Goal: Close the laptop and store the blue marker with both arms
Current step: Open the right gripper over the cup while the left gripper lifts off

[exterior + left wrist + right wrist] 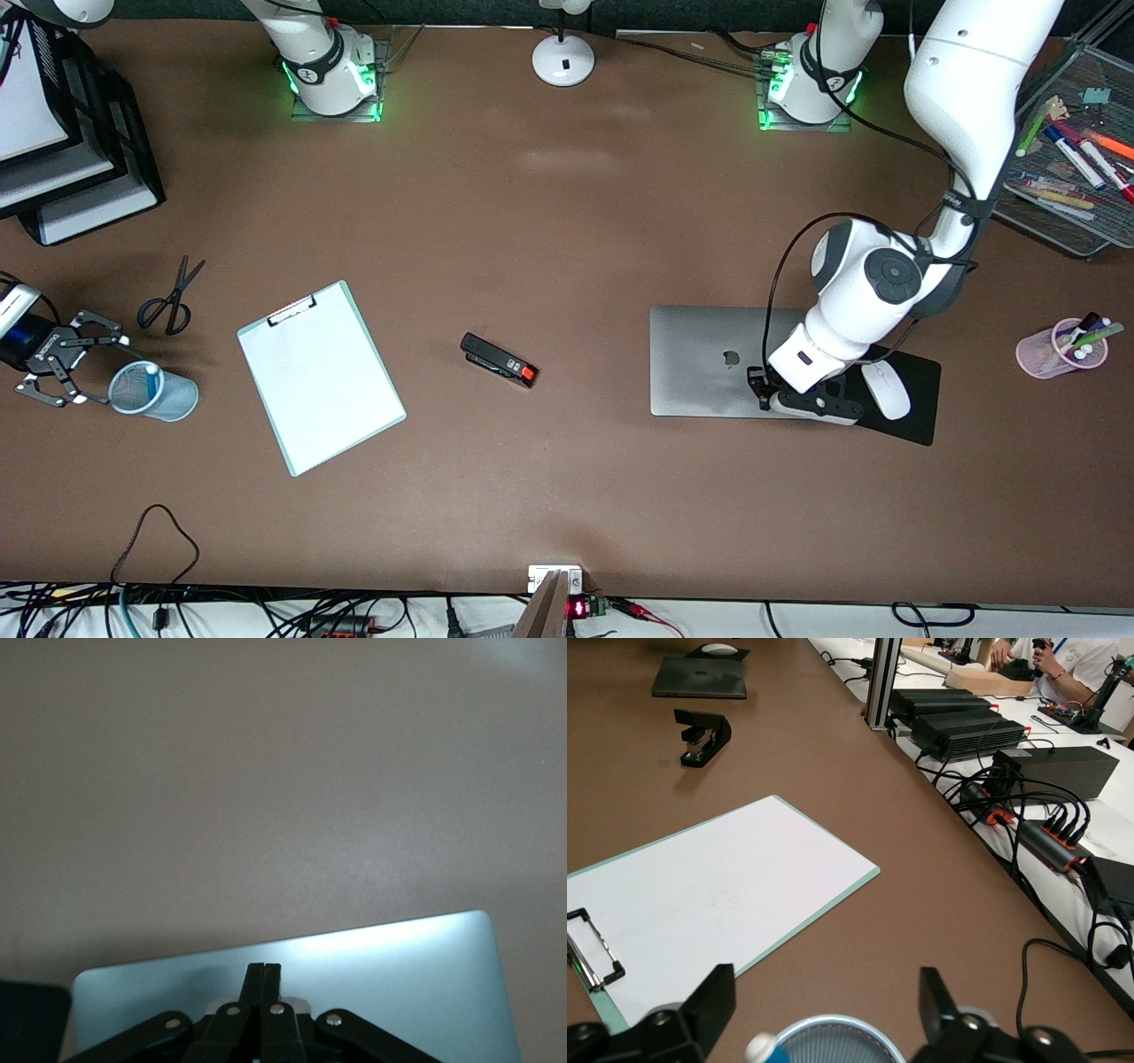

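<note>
The silver-grey laptop (709, 363) lies closed on the table toward the left arm's end, apple logo up. My left gripper (759, 399) is shut, its tips hovering above the lid near the edge nearest the front camera. The left wrist view shows the joined fingertips (264, 970) above the lid (399, 974). The blue marker (151, 378) stands white end up in a blue mesh cup (177, 403) at the right arm's end. My right gripper (104, 370) is open and empty beside that cup. In the right wrist view the gripper (826, 992) is over the cup rim (833, 1021), and the marker's white end (762, 1047) shows.
A clipboard (319, 377), black stapler (500, 361) and scissors (173, 297) lie mid-table. A white mouse (886, 390) sits on a black pad (921, 412) beside the laptop. A pink marker cup (1059, 350), wire tray (1072, 168), lamp base (563, 60) and paper trays (62, 151) ring the edges.
</note>
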Robot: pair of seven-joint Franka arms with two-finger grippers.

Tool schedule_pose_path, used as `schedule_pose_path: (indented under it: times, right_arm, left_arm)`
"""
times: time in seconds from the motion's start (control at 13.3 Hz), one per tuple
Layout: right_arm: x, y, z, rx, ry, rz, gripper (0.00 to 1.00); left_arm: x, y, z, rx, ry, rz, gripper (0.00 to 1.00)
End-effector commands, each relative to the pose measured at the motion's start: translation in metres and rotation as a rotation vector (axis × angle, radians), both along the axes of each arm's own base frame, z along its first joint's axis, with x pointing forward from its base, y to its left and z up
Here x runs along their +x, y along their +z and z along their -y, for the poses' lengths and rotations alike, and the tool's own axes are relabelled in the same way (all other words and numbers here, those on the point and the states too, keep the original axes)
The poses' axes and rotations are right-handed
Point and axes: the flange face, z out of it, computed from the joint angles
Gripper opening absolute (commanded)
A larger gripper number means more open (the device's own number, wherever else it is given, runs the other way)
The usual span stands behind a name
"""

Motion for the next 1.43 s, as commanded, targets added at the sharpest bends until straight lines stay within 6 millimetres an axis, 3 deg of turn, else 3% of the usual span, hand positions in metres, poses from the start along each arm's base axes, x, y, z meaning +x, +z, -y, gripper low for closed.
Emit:
schedule_pose_path:
  times: [0.0,0.23,0.38,0.75,0.9,0.98,1.13,1.2,1.28,1.35]
  right_arm:
    - [0.009,0.024,-0.012,0.02,-0.011,-0.023,1.0]
    - [0.022,0.073,-0.052,-0.063,0.007,-0.143,1.0]
    - [0.032,0.102,-0.093,-0.14,0.006,-0.242,1.0]
    - [0.048,0.14,-0.169,-0.315,-0.105,-0.428,1.0]
    - [0.05,0.157,-0.188,-0.374,-0.171,-0.466,1.0]
    - [0.05,0.163,-0.197,-0.399,-0.214,-0.506,1.0]
    - [0.046,0.177,-0.214,-0.433,-0.319,-0.588,1.0]
    - [0.043,0.186,-0.218,-0.442,-0.363,-0.619,1.0]
    - [0.038,0.195,-0.222,-0.46,-0.397,-0.657,1.0]
    - [0.034,0.207,-0.227,-0.484,-0.44,-0.684,1.0]
  left_arm:
    - [0.001,0.036,-0.004,0.058,-0.025,-0.059,0.0]
    - [-0.001,0.062,-0.006,0.091,-0.026,-0.122,0.0]
    - [-0.002,0.086,-0.009,0.115,-0.024,-0.165,0.0]
    - [-0.013,0.127,-0.014,0.15,-0.019,-0.249,0.06]
    - [-0.02,0.142,-0.014,0.164,-0.021,-0.264,0.18]
    - [-0.024,0.151,-0.014,0.171,-0.021,-0.269,0.32]
    - [-0.03,0.164,-0.016,0.182,-0.024,-0.277,0.44]
    - [-0.032,0.168,-0.016,0.185,-0.031,-0.276,0.76]
    - [-0.033,0.171,-0.015,0.181,-0.037,-0.272,1.0]
    - [-0.034,0.179,-0.015,0.182,-0.036,-0.262,1.0]
